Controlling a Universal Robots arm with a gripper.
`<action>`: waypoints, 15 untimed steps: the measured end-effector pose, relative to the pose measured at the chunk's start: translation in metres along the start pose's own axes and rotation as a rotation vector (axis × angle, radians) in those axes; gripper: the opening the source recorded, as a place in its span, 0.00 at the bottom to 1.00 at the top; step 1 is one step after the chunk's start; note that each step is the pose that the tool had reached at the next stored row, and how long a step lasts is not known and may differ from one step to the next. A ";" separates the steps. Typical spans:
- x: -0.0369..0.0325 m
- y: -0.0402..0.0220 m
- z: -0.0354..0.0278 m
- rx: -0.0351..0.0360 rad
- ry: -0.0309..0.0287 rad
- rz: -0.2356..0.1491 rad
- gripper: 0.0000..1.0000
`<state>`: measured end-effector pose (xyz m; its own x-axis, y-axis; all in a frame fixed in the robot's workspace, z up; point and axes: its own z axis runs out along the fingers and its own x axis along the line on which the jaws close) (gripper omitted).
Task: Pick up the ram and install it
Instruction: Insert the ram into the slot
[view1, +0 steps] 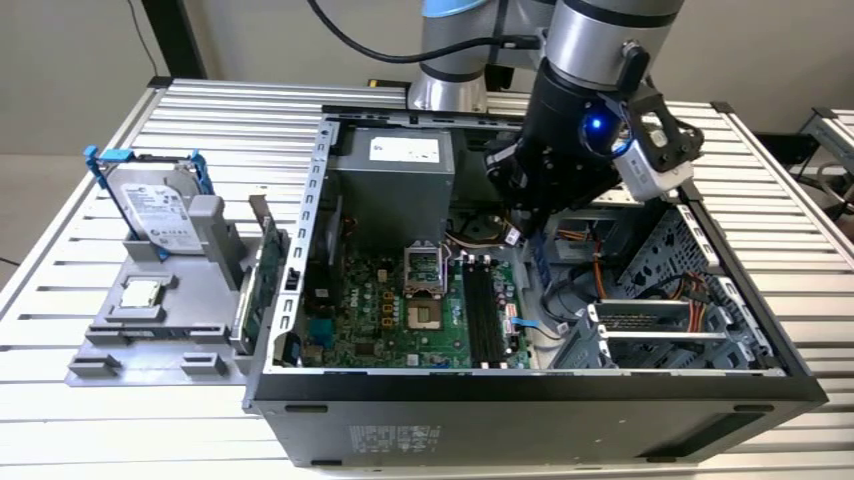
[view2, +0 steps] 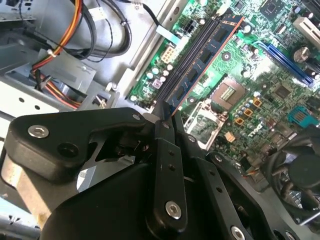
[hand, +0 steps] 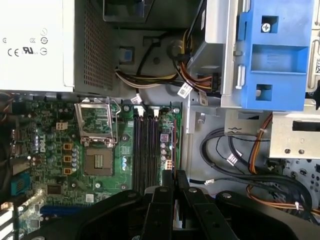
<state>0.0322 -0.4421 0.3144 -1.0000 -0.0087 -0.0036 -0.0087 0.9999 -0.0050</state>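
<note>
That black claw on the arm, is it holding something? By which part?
Yes: the gripper pinches the ram, a thin chip-lined stick, by one end, above the motherboard slots.

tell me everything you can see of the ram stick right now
The ram is a long, thin circuit-board stick, dark blue with a row of black chips and a coppery edge in the second wrist view. The gripper holds it by one end, shut on it. It hangs edge-on above the green motherboard, running alongside the black memory slots, not yet seated. In the first wrist view it shows as a thin edge beside the slots.
</note>
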 end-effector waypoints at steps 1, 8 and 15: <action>0.0007 0.0000 0.0019 0.0006 0.0001 0.002 0.00; 0.0030 0.0004 0.0123 0.0013 0.0002 0.036 0.00; 0.0037 0.0004 0.0145 -0.0004 0.0003 0.036 0.00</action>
<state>0.0285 -0.4418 0.2999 -0.9996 0.0277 -0.0034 0.0277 0.9996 -0.0045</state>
